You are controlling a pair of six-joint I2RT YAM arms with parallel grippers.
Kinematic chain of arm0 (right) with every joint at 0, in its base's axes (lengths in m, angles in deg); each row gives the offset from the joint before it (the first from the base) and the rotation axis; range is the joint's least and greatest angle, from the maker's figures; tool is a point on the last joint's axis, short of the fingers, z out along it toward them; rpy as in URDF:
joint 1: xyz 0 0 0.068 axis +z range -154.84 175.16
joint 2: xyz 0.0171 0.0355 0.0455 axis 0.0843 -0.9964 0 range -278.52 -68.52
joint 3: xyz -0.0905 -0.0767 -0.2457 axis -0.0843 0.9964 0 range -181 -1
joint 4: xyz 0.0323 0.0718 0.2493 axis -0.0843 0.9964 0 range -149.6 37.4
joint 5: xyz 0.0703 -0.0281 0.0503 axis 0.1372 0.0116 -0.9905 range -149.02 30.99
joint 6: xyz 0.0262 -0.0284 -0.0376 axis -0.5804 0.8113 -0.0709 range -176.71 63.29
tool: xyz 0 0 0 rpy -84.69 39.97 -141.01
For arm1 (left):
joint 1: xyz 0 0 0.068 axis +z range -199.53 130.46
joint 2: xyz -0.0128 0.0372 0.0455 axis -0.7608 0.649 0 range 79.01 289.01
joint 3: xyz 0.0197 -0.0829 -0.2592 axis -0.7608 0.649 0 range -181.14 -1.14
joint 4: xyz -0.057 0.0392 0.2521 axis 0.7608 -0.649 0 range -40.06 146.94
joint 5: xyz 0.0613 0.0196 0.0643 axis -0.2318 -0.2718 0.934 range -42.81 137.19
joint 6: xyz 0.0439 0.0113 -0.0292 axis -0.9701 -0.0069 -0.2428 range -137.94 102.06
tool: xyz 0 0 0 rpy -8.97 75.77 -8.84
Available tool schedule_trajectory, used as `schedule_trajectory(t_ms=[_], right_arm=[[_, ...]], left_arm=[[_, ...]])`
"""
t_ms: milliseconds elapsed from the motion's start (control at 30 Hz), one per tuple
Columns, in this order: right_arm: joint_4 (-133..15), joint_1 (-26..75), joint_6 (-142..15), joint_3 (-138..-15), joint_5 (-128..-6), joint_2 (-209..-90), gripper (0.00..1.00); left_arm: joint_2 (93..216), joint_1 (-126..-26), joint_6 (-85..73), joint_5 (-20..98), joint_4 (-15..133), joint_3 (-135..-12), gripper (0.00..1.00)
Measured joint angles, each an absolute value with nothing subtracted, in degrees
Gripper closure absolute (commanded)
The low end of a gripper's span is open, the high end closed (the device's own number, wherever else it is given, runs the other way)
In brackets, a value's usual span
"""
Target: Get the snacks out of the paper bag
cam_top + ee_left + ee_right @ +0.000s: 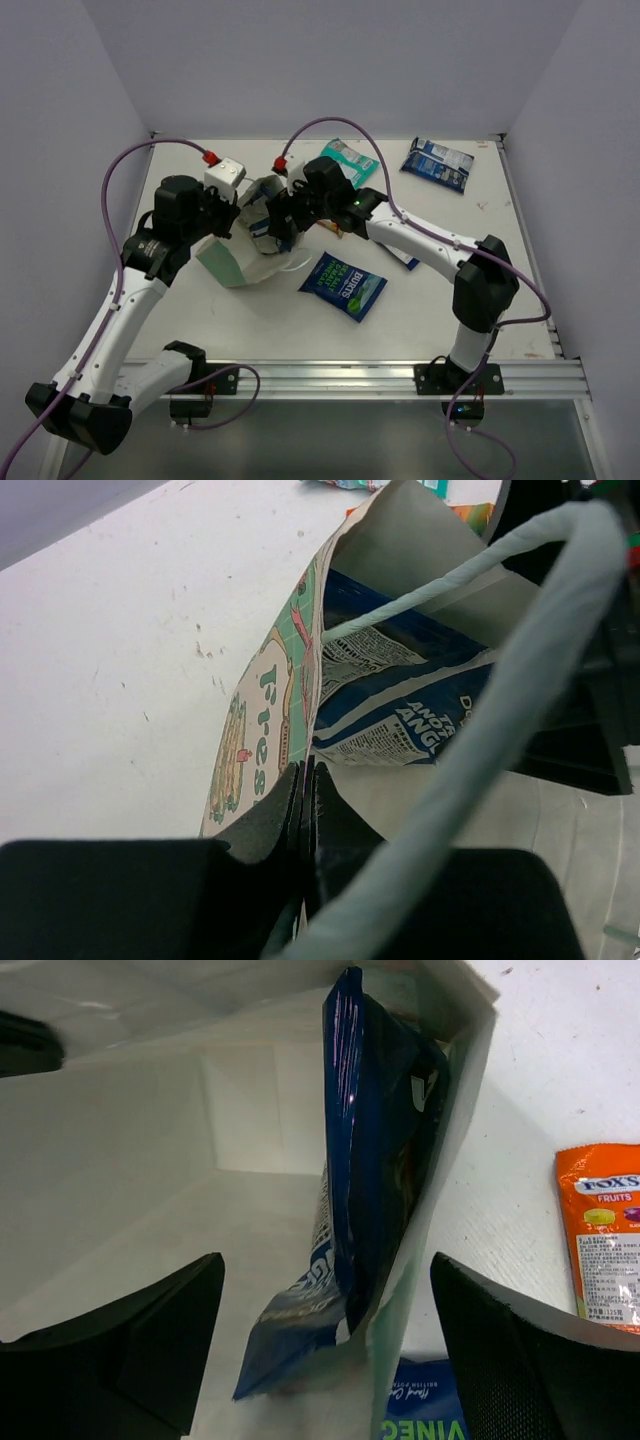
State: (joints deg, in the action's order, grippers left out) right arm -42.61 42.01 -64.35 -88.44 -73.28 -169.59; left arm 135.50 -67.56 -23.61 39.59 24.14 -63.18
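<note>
The mint-green paper bag [235,258] stands left of mid-table, mouth up. My left gripper [228,215] is shut on the bag's rim [318,630], its fingers [270,815] pinching the wall edge. A white handle [520,680] crosses that view. My right gripper [282,215] is open at the bag's mouth [325,1295]. One finger [150,1340] is inside and the other [530,1350] is outside, with a dark blue and white packet [370,1160] and the bag's side wall [465,1110] between them. The packet also shows in the left wrist view [400,705].
A blue-green packet [343,283] lies just right of the bag. An orange packet [605,1235] lies beside the bag under my right arm. A teal packet [348,160] and a dark blue packet [438,162] lie at the back. Another packet's corner [405,260] shows under the right forearm.
</note>
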Motion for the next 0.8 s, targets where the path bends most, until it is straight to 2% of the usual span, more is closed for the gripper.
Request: schedule_trajectory(t_ms=[167,433,800], right_arm=[[-42.30,42.04,-63.91,-91.44,-71.97,-174.07,0.16],[-37.25,42.41,-62.95,-95.28,-68.23,-174.23,0.07],[-31.76,43.68,-61.79,-100.79,-63.88,-157.22,0.09]], left_arm=[[135.50,-67.56,-23.63,38.98,23.79,-63.18,1.00],[135.54,-67.56,-23.48,38.85,23.57,-63.16,1.00],[136.66,-67.56,-23.02,39.00,24.78,-63.16,1.00]])
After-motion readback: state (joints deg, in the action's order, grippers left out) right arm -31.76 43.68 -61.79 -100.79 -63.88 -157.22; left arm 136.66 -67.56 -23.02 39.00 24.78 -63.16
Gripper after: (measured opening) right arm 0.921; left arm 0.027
